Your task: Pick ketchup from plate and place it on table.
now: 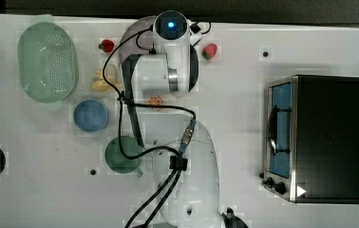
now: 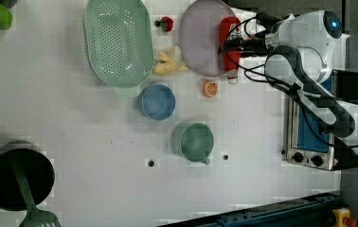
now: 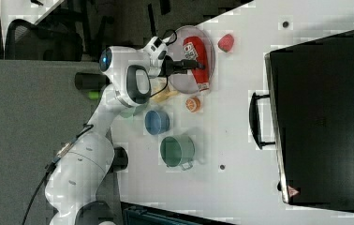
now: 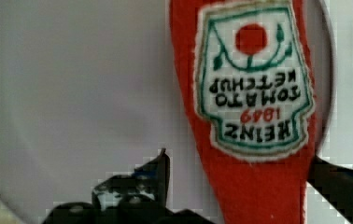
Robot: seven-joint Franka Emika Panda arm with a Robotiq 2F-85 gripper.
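Observation:
The ketchup (image 4: pixel 254 93) is a red soft bottle with a white Heinz label. It lies flat along one side of the pale lilac plate (image 2: pixel 198 38), seen as ketchup (image 2: pixel 229 45) and ketchup (image 3: pixel 197 56) on the plate (image 3: pixel 182 77). My gripper (image 4: pixel 249 186) is open and low over the bottle's narrow end. One dark finger (image 4: pixel 160 172) stands on each side of the bottle, and a gap shows at that finger. In the left view the gripper (image 2: pixel 236 45) reaches in from the left view's right. The white table (image 1: pixel 244 118) lies all around.
A strawberry-like piece (image 1: pixel 209 51) lies just off the plate. An orange slice (image 2: pixel 210 88), yellowish pieces (image 2: pixel 167 64), a green perforated basket (image 2: pixel 118 42), a blue bowl (image 2: pixel 157 101) and a green cup (image 2: pixel 196 142) stand nearby. A toaster oven (image 1: pixel 327 137) fills the top view's right.

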